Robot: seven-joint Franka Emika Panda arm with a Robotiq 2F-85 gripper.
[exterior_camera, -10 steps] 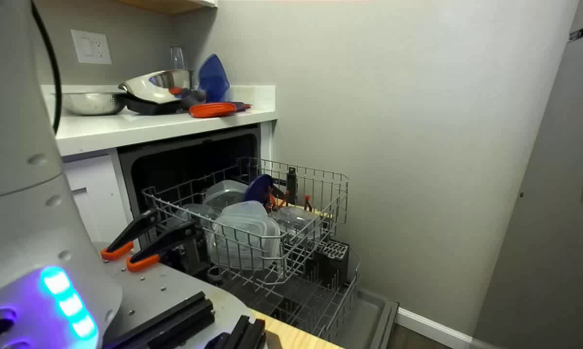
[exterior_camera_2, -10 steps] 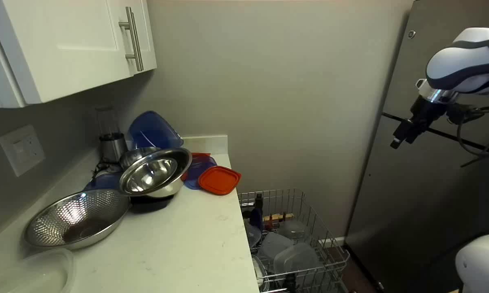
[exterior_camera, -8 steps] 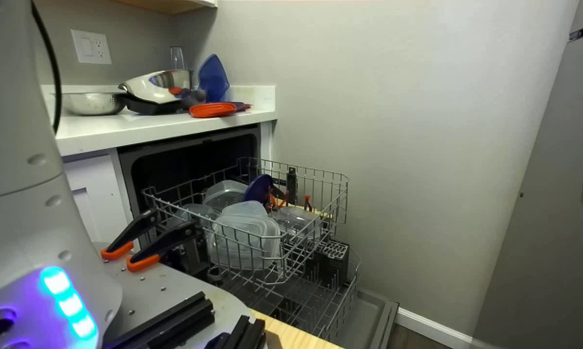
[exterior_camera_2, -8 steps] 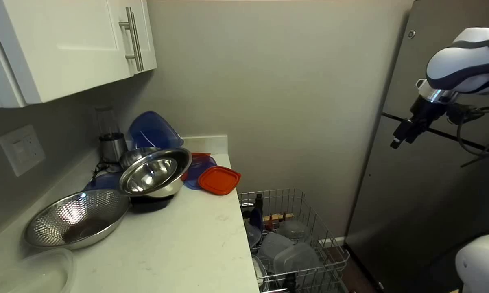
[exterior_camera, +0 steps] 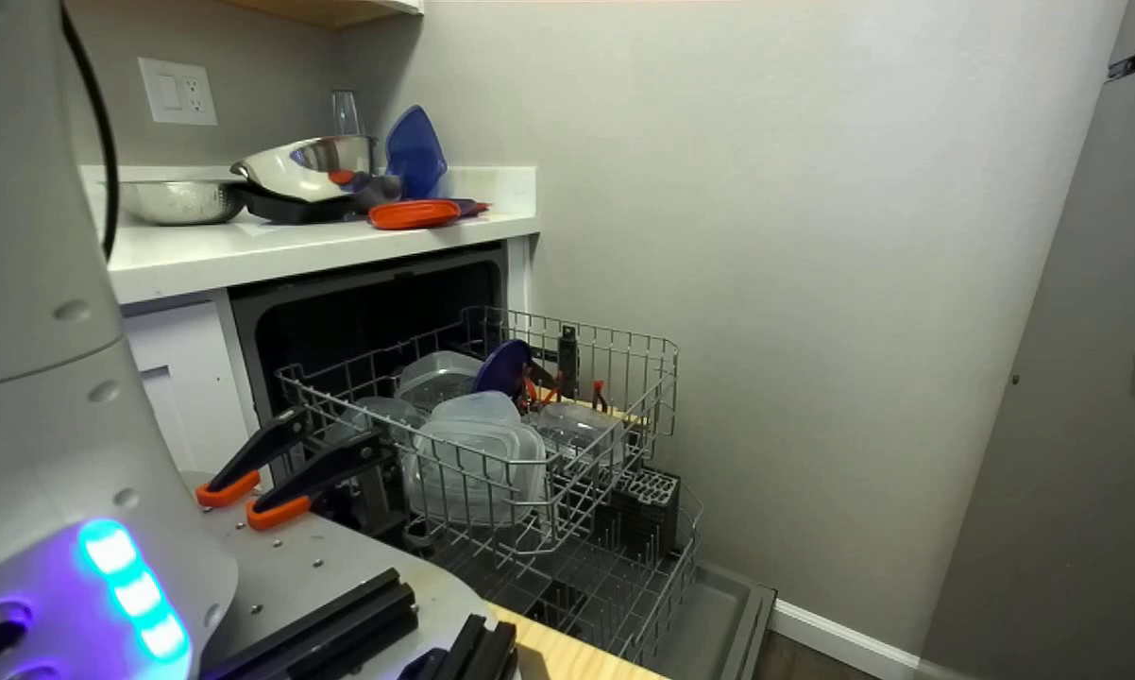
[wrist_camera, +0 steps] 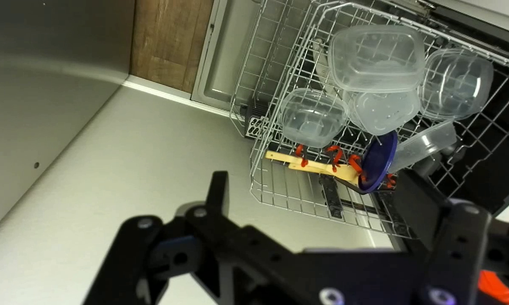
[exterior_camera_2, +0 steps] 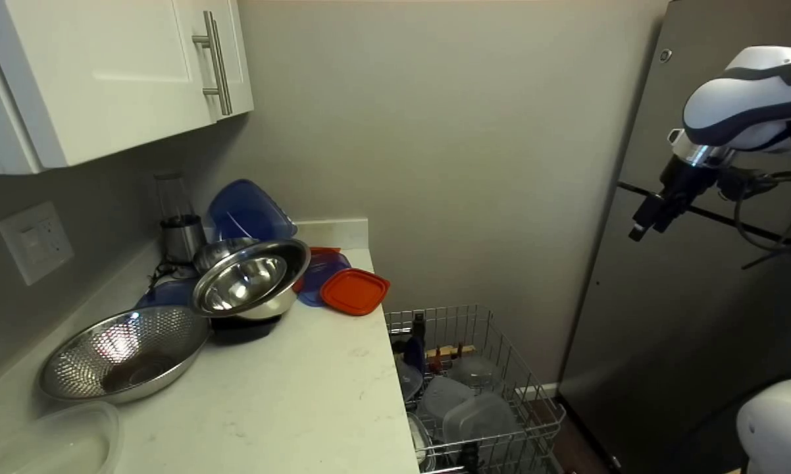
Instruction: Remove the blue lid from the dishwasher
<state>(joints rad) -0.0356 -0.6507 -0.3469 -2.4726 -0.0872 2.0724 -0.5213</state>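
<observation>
While the gripper [wrist_camera: 313, 182] hovers in the wrist view with its jaws spread wide apart, there's the blue lid [wrist_camera: 378, 163], sitting in the rack [wrist_camera: 290, 190] and tilted up on its edge! A clear box [wrist_camera: 426, 146] lies just beside it, wooden utensils [wrist_camera: 285, 158] run up to it, and the tubs [wrist_camera: 375, 61] crowd in close by. Over to an exterior view: the dishwasher [exterior_camera: 379, 316] has its door [exterior_camera: 709, 614] down and that rack jutting out from beneath the counter [exterior_camera: 313, 247]. The blue lid rises among the tubs there, a dark disc seen at a slant, while the clamps [exterior_camera: 327, 472] sit low beside the arm [exterior_camera: 58, 425]. Up on the counter, a red lid [exterior_camera: 412, 214] lies in front of a taller, brighter blue piece [exterior_camera: 415, 151]. And in an exterior view again, here's the arm leaning in from the right edge, the gripper angled downward before a grey panel [exterior_camera_2: 672, 329], well apart from the rack; how its jaws stand, this angle won't tell. Low by the counter's edge, the blue lid shows as a dark patch inside the rack, and in both exterior views steel bowls [exterior_camera_2: 251, 280] and a colander [exterior_camera_2: 122, 359] sit up on the counter.
</observation>
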